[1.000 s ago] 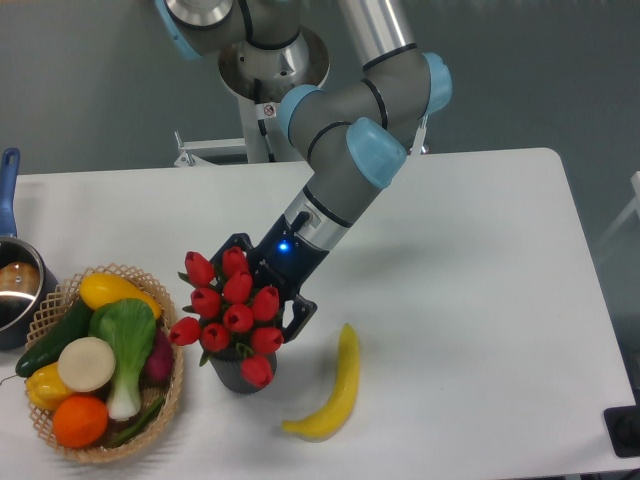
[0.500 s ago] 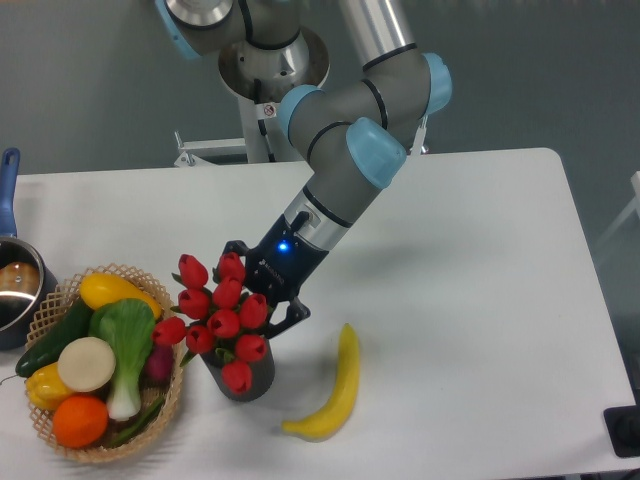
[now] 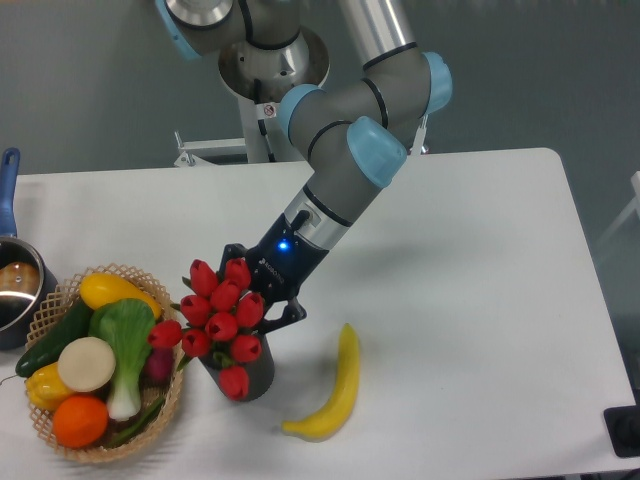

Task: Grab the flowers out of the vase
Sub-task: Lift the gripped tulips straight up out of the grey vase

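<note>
**A:** Take the vase (image 3: pixel 248 372) as your landmark — what crowds it?

**B:** Just left of it you have the wicker basket (image 3: pixel 168 395), filled with vegetables and fruit; the outermost red bud overlaps the basket's rim in this view. The dark purple vegetable (image 3: pixel 130 340) lies closest to the vase inside it. To the right of the vase lies a banana (image 3: pixel 335 388), apart from it. Far left of the vase, at the frame edge, you see the steel pot (image 3: pixel 15 285) with its blue handle.

**A:** And the flowers?

**B:** The flowers (image 3: pixel 218 315) sit in the vase, leaning out over its left side. The gripper (image 3: pixel 268 295) reaches in from above and to the right of the vase, right against the bunch.

**A:** Is it holding them?

**B:** You cannot tell from this view. The buds cover the fingertips, so whether the jaws are clamped on the stems stays unclear.

**A:** What changed from the picture half a second back?

**B:** Very little — the bunch sits slightly further left and a touch lower over the vase. A second ago it stood more upright, over the vase's mouth; the vase itself was partly hidden then.

**A:** Anything else you can't make out?

**B:** The stems and the vase's mouth are hidden behind the buds, and the pot is cut off by the left edge.
</note>
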